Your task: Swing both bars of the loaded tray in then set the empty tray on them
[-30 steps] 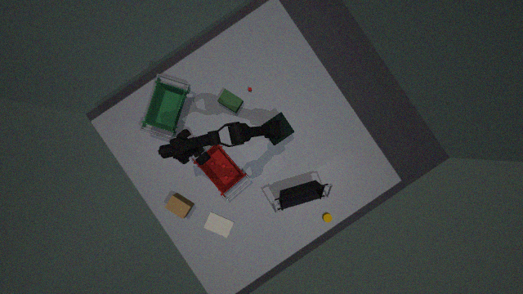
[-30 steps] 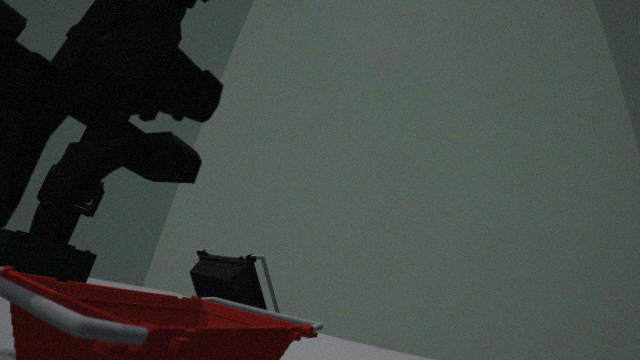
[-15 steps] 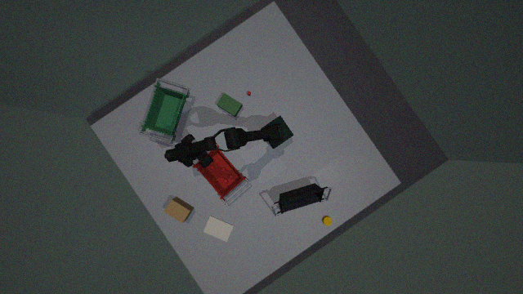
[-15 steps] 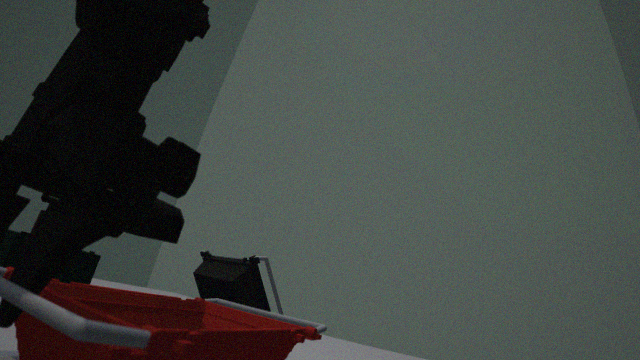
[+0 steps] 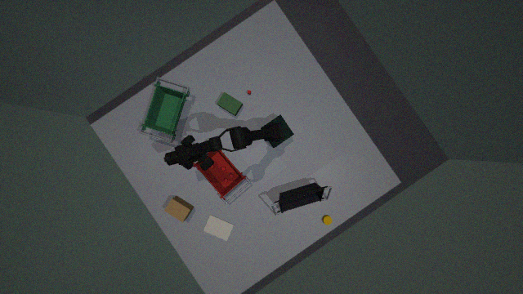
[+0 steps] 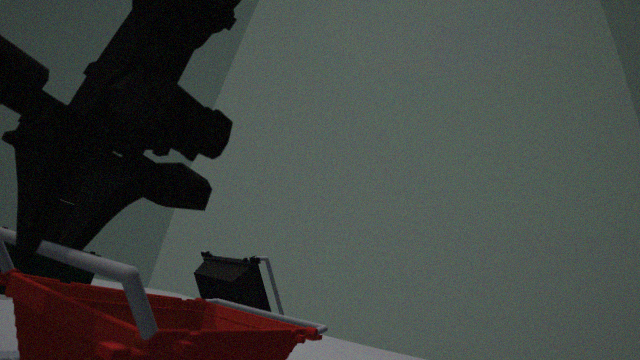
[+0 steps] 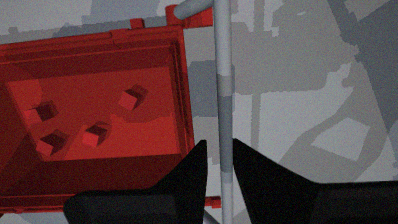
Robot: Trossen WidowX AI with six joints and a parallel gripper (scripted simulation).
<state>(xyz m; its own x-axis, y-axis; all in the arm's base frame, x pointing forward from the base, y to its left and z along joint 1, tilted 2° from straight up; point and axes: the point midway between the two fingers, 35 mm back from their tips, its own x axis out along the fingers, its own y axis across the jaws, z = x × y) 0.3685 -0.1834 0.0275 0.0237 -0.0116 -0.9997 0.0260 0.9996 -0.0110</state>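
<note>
The red tray holds several small red blocks. My gripper hangs over its end nearest the green tray. Its fingers stand a narrow gap apart, one on each side of that end's grey wire bar. The bar runs between them, just outside the tray's rim, with a little play. The other bar lies out over the far end. An empty green tray and a black tray lie nearby, each with its bars out.
A green block and a tiny red cube lie behind the arm's base. A tan box, a white slab and a yellow disc lie toward the table's front edge.
</note>
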